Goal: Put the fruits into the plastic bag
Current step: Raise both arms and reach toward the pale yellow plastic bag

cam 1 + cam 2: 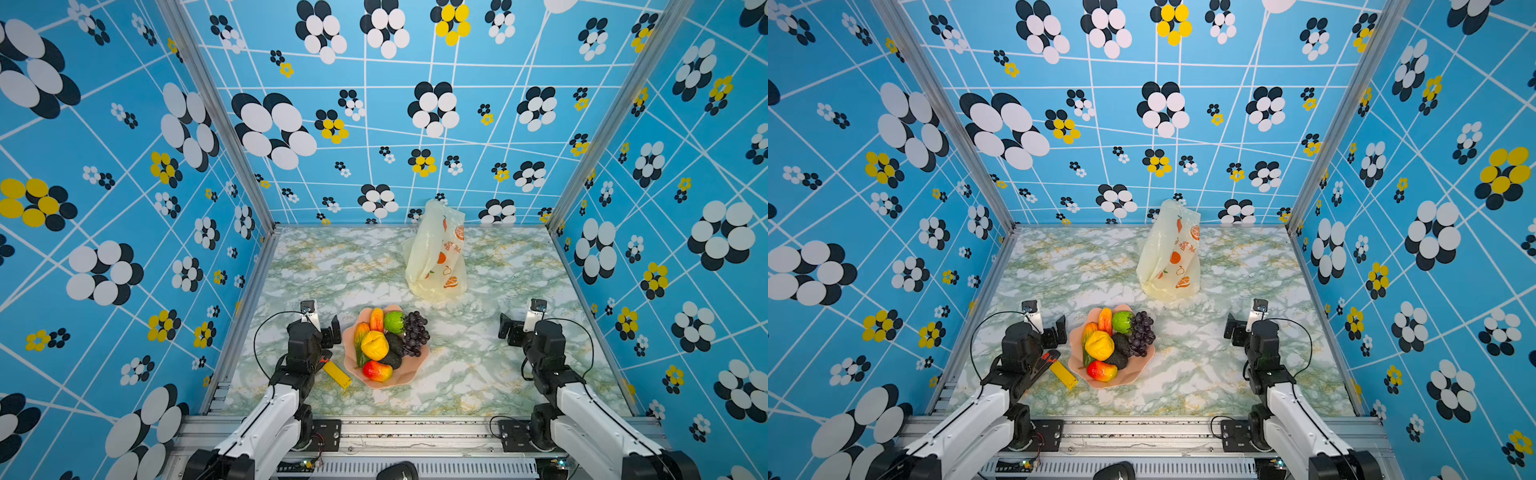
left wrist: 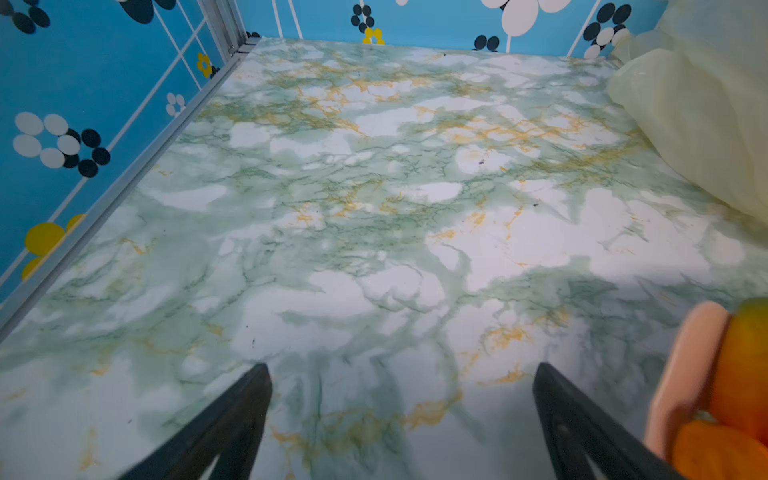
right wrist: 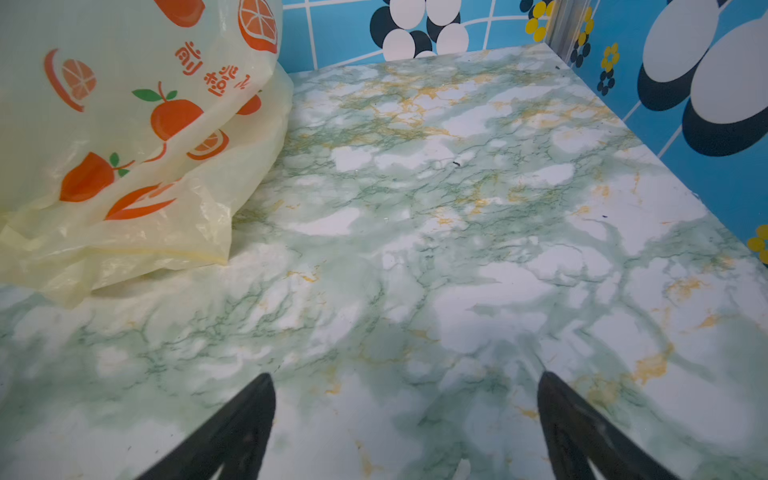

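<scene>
Left gripper point(image 2: 401, 368) just left of bowl point(image 1: 409, 372), jaws wide apart, empty, fingers pointing forward over table. Right gripper point(image 3: 405, 376) well right of bowl, jaws equally wide, empty, same heading. Both arms bent at elbow, wrists low.

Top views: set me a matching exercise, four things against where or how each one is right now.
Things:
1. grape bunch
2. plastic bag
3. yellow block
4. right gripper

Places or states:
A. open, above bare table
B. lying flat beside the left rim of the pink bowl
C. at the bowl's right side
D. standing up at the far end of the table

Pairs: 1-C; 2-D; 3-B; 4-A
</scene>
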